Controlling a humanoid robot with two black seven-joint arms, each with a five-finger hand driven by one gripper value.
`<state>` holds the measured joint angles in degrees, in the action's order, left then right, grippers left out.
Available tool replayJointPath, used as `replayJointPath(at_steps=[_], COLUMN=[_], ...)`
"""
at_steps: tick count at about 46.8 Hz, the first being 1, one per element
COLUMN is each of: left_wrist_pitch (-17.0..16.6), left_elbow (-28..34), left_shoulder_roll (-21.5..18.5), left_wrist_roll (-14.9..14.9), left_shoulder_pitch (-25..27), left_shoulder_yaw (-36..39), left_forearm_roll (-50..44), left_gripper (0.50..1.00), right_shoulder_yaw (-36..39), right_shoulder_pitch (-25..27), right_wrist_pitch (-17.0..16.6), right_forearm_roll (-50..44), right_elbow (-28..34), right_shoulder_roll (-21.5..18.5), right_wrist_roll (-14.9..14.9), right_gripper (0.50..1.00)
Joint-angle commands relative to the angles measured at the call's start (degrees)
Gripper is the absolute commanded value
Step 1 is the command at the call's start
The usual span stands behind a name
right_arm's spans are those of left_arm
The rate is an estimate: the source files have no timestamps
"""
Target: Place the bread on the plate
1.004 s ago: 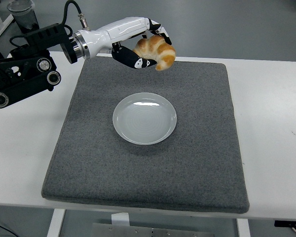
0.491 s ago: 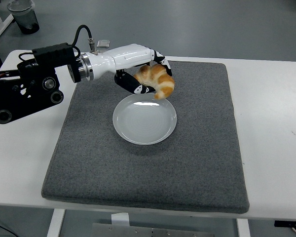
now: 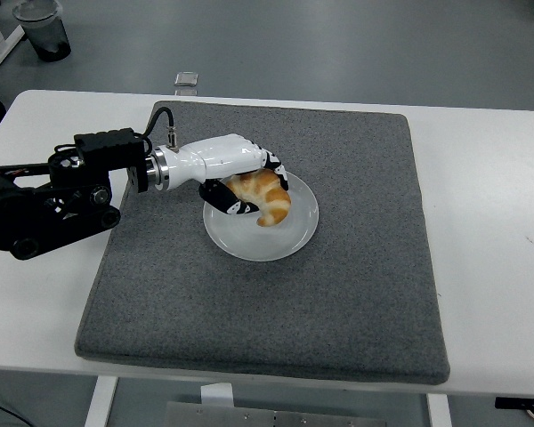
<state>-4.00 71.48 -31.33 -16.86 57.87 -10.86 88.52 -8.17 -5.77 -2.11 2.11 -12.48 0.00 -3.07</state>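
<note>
Bread (image 3: 265, 197), a golden curved croissant, now low over the middle and far part of the plate (image 3: 294, 233), apparently touching or just above its surface. Brought down and toward the table's near edge from a spot high over the far edge of the mat a second ago, then just above the plate's far rim half a second ago. Still wrapped by the fingers of the left hand (image 3: 246, 185), thumb underneath, other fingers over the top; not yet let go. Means the carrying looks all but finished: probably only opening the fingers and lifting away left.

Croissant glossy, browned on the ridges, paler in the folds, crescent-shaped with a tapered tip pointing toward the near edge. Plate round, white, smooth and shiny, shallow with faint rings. Beneath it a gray mat (image 3: 356, 294), felt-like, rough, rectangular with rounded corners, on a plain white table (image 3: 489, 267). Hand shell white and hard, joints black.
</note>
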Motion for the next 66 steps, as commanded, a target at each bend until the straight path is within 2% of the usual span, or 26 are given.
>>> replayJointPath(at_steps=[1, 35, 40, 51, 52, 53, 54, 55, 57, 62, 65, 66], left_wrist_pitch=[-0.13, -0.48, -0.83, -1.01, -1.01, -1.01, -1.01, -1.09, -1.35, -1.53, -1.71, -1.71], left_elbow=[-1.25, -4.51, -4.6, -4.68, -4.68, -4.68, -4.68, -4.68, -4.68, -4.68, -4.68, -4.68], left_shoulder_roll=[1.18, 1.8, 3.12, 3.38, 3.38, 3.38, 3.47, 3.56, 3.73, 3.82, 3.82, 3.82], left_wrist_roll=[-0.1, -0.1, -0.1, -0.1, -0.1, -0.1, -0.1, -0.1, -0.1, -0.1, -0.1, -0.1], left_shoulder_pitch=[-0.91, -3.38, -3.47, -4.26, -4.26, -4.26, -4.34, -4.34, -4.34, -4.34, -4.34, -4.34], left_shoulder_yaw=[0.04, 0.04, 0.04, -0.04, -0.04, -0.04, -0.13, -0.13, -0.13, -0.13, -0.22, -0.31], left_forearm_roll=[1.13, 5.88, 5.88, 5.79, 5.79, 5.79, 5.7, 5.7, 5.61, 5.09, 4.82, 4.74], left_gripper=[0.5, 0.5, 0.5, 0.5, 0.539, 0.635, 0.706, 0.739, 0.769, 0.925, 0.988, 0.99], right_shoulder_yaw=[0.0, -0.09, 0.0, -0.09, -0.09, 0.0, -0.09, 0.0, -0.09, -0.09, -0.09, -0.09], right_shoulder_pitch=[-0.03, 0.05, 0.05, 0.05, 0.05, 0.05, 0.05, 0.05, 0.05, 0.05, 0.05, 0.05], right_wrist_pitch=[0.0, 0.0, 0.0, 0.0, 0.0, 0.0, 0.0, 0.0, 0.0, 0.0, 0.0, 0.0], right_forearm_roll=[0.0, 0.0, 0.0, 0.0, 0.0, 0.0, 0.0, 0.0, 0.0, 0.0, 0.0, 0.0], right_elbow=[0.0, 0.0, 0.0, 0.0, 0.0, 0.0, 0.0, 0.0, 0.0, 0.0, 0.0, 0.0], right_shoulder_roll=[0.0, 0.0, 0.0, 0.0, 0.0, 0.0, 0.0, 0.0, 0.0, 0.0, 0.0, 0.0], right_wrist_roll=[-0.01, -0.01, -0.01, -0.01, -0.01, -0.01, -0.01, -0.01, -0.01, -0.01, -0.01, -0.01], right_gripper=[0.932, 0.932, 0.932, 0.93, 0.932, 0.932, 0.932, 0.932, 0.93, 0.93, 0.93, 0.932])
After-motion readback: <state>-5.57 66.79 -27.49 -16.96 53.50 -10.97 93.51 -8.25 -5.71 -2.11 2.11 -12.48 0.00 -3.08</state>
